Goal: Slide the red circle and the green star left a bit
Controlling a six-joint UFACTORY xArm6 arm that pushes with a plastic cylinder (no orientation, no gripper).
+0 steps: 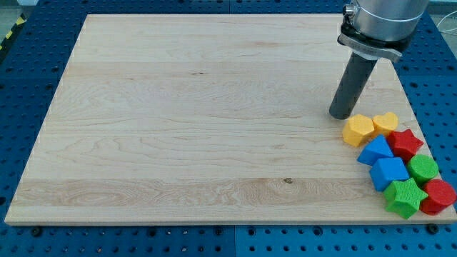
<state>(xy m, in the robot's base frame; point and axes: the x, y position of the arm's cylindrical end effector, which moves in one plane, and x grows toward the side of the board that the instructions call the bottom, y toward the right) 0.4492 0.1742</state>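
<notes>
The red circle (pixel 438 197) lies at the board's bottom right corner, touching the green star (pixel 405 198) on its left. My tip (pixel 340 116) stands on the board above and to the left of the block cluster, just left of the yellow hexagon (pixel 358 130). It is well above the red circle and the green star and touches neither.
The other blocks crowd the right edge: a yellow heart (pixel 386 123), a red star (pixel 405 143), a blue block (pixel 375 150), a blue cube (pixel 389 172) and a green circle (pixel 424 168). The wooden board (pixel 200 121) lies on a blue perforated table.
</notes>
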